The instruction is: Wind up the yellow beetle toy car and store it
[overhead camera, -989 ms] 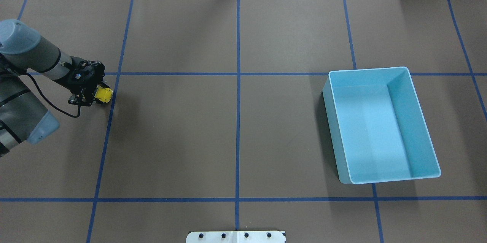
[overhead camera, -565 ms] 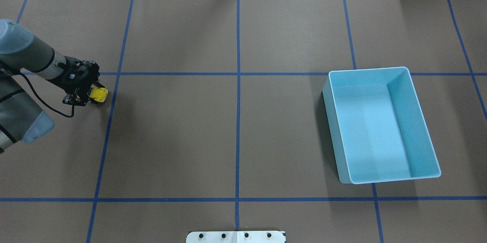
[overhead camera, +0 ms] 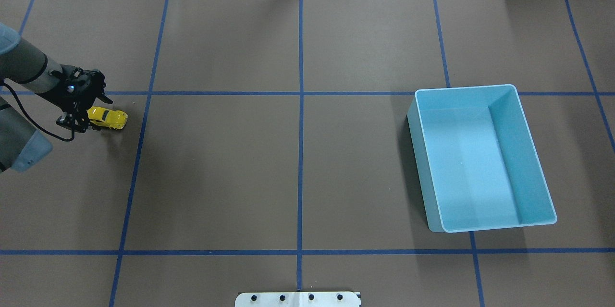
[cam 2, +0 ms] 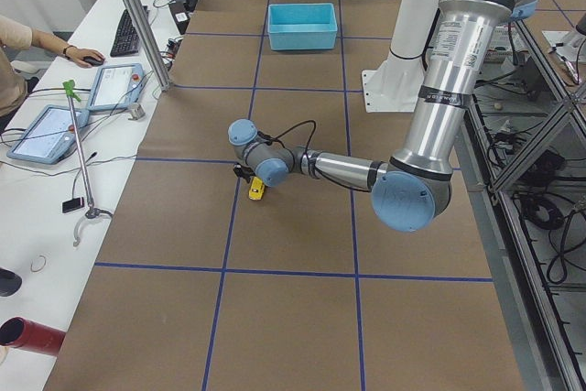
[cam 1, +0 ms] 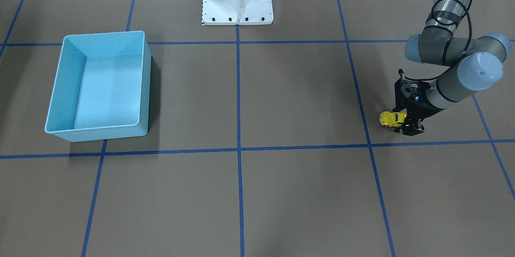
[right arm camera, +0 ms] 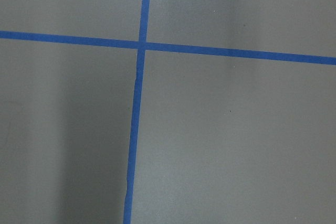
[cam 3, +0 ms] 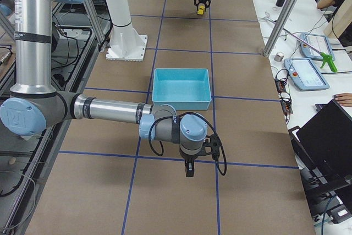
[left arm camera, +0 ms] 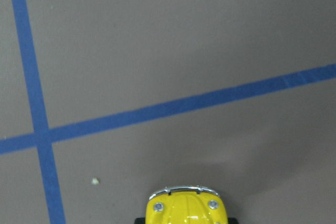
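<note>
The yellow beetle toy car stands on its wheels on the brown table at the far left, nose pointing right. My left gripper is low at the car's rear end and is opening; most of the body sticks out in front. The front-facing view shows the car beside the left gripper. In the left wrist view only the hood shows, at the bottom edge. My right gripper appears only in the exterior right view, hanging over bare table near the bin; I cannot tell its state.
A light-blue bin stands open on the right half of the table, far from the car. Blue tape lines grid the brown cover. The robot's white base plate sits at the table's near edge. A person's hand rests on a side desk.
My left gripper has drawn back to the left along the table, and the car has rolled backward with it. More of the car's body now shows in front of the gripper.
</note>
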Robot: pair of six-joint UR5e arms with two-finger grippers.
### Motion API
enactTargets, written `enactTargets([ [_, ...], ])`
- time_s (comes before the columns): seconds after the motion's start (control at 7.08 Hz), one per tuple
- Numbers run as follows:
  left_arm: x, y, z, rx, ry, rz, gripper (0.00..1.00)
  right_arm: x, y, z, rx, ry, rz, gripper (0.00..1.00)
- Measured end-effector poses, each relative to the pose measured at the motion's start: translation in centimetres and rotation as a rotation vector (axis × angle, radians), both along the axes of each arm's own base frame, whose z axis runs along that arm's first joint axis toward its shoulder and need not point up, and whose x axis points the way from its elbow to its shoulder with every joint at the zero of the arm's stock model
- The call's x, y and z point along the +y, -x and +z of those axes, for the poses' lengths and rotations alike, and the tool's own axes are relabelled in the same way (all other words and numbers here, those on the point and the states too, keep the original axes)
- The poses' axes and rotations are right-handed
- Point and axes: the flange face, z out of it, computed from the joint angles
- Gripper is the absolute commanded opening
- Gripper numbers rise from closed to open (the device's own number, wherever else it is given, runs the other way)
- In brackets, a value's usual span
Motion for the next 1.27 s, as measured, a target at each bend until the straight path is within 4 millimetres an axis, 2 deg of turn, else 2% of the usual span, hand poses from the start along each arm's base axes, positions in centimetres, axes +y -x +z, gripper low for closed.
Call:
enactTargets([
  [0.71,-2.3,5.9,2.4,-0.065,0.207,-0.149,1.00,0.1,0.0,0.2,0.001,0.003,0.000,1.00],
  [1.27,-2.7,11.7,4.5,-0.069,0.612,-0.504,1.00,0.4,0.0,0.5,0.001,0.008,-0.001,1.00],
])
